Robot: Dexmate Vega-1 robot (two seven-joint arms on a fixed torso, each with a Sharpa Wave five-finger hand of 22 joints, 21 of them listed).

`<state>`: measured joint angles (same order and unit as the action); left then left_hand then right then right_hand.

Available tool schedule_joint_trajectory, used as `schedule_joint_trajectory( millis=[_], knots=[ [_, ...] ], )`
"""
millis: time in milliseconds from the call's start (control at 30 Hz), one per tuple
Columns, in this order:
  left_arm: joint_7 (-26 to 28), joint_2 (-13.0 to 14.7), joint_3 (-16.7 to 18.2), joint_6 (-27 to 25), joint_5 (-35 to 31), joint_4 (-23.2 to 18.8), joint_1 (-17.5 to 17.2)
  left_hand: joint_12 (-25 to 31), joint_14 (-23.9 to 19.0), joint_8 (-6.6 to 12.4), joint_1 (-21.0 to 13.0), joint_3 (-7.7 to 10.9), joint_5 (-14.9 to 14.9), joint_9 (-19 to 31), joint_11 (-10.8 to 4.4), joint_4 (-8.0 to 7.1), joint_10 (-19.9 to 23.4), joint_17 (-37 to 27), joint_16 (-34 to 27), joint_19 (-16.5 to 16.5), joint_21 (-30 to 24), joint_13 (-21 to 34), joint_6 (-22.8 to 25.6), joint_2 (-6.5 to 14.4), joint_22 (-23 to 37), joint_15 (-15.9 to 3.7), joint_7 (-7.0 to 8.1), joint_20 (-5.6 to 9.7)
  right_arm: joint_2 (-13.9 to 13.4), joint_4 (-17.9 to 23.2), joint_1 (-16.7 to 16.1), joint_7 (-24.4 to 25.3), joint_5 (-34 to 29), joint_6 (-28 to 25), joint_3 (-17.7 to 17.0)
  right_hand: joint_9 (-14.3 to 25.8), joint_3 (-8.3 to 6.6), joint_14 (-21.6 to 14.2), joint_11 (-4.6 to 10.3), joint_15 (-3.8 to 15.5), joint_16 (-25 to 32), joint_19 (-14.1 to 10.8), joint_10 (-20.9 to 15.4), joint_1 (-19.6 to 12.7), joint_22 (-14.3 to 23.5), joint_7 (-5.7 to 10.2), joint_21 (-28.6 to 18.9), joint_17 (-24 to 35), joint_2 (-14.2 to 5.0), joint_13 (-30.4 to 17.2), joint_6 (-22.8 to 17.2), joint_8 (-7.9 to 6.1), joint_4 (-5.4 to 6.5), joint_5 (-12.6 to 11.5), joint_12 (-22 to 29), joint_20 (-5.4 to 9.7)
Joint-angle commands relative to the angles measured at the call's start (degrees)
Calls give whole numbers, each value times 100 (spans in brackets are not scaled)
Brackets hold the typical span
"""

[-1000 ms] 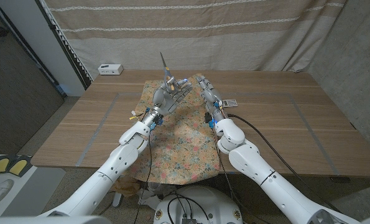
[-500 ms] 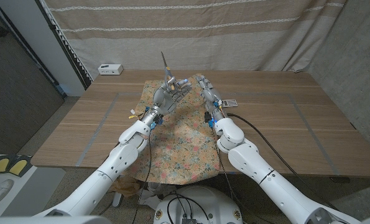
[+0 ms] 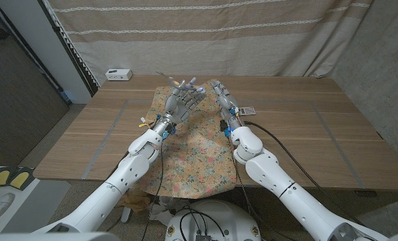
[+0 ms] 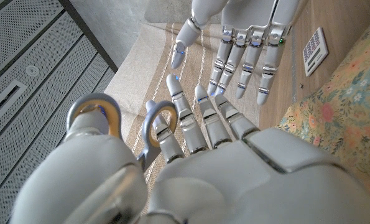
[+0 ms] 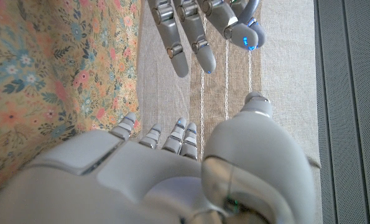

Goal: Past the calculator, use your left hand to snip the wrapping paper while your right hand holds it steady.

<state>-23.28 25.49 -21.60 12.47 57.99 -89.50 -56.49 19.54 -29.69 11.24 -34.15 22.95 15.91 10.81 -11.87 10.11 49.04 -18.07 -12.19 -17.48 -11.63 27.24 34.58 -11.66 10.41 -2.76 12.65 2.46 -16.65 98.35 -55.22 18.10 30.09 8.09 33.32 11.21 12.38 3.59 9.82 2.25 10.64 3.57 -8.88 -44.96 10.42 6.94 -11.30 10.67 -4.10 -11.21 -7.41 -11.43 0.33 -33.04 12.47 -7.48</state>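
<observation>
The floral wrapping paper (image 3: 199,150) lies along the middle of the wooden table (image 3: 299,134) and hangs over its near edge. My left hand (image 3: 180,104) is raised over the paper's far end and holds grey scissors (image 3: 166,76). Their yellow-lined handle rings (image 4: 79,106) sit on its thumb and a finger, and the blades point far-left. My right hand (image 3: 223,98) is beside it with straight, spread fingers (image 4: 247,37) and holds nothing. It does not touch the paper. The calculator (image 3: 247,110) lies just right of the right hand.
A small white box (image 3: 118,73) sits at the table's far left corner. A striped curtain (image 3: 252,33) hangs behind the table. Bare wood stretches to both sides of the paper (image 5: 54,74).
The scissors have swung in my left hand's fingers, so the blades that pointed straight up now lean low toward the far left. The fingers have spread upward. My right hand has stayed in place.
</observation>
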Motion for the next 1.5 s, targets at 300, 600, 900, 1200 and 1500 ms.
schedule_joint_trajectory(
  millis=[300, 600, 900, 1200, 1500],
  knots=[
    [119, 106, 20, 162, -95, -234, -167, -48, -14, 234, -331, -486, 309, 21, -45, -61, 184, -26, -73, -36, -1, -41, 825, 146, 14, -967, 6, 373, -58, 169, -92, 29, -69, -5, 19, 8, 36, -7, 1, 214, 37, 9, 39, 16, 5, -24, -23, 2, -43, 0, 79, 29, -11, 9, -9, -41],
    [253, 148, 16, 232, -149, -375, -277, -243, -111, 339, -724, -638, 532, 2, -52, -127, 255, -68, -125, -82, -30, -228, 1698, 323, 25, -978, -12, 410, -76, 250, -161, 61, -81, 4, 18, 8, 41, -8, 14, 206, 37, 7, 51, 16, 5, -29, -23, 2, -45, 1, 82, 23, -14, 9, -12, -44],
    [140, 186, -23, 238, -127, -371, -270, -802, 54, 200, -859, -842, 597, -7, -4, -210, -647, -86, -30, -75, -33, -591, 2023, 299, 36, -986, -4, 400, -110, 334, -223, 104, -127, 4, 17, 8, 45, -5, -4, 205, 36, 8, 72, 16, 5, -29, -21, 2, -48, 1, 100, 24, -16, 10, -19, -46],
    [65, 249, -53, 217, -151, -359, -246, -932, 539, 119, -873, -1039, 626, -4, 285, -246, -1469, -60, 126, 2, -22, -823, 2158, 290, 41, -955, -2, 344, -112, 352, -246, 108, -135, 19, 18, 8, 48, -8, -2, 203, 36, 10, 75, 14, 5, -34, -20, 2, -50, 2, 109, 22, -20, 10, -18, -47],
    [128, 214, -62, 246, -160, -359, -262, -773, 731, 91, -1002, -1104, 641, -6, -46, -269, -1639, -18, 63, 69, -26, -982, 2307, 483, 44, -962, -125, 371, -92, 335, -248, 119, -145, 44, 16, 9, 52, -6, -5, 207, 35, 14, 81, 13, 5, -29, -18, 2, -52, 2, 116, 17, -24, 11, -17, -52]
  ],
)
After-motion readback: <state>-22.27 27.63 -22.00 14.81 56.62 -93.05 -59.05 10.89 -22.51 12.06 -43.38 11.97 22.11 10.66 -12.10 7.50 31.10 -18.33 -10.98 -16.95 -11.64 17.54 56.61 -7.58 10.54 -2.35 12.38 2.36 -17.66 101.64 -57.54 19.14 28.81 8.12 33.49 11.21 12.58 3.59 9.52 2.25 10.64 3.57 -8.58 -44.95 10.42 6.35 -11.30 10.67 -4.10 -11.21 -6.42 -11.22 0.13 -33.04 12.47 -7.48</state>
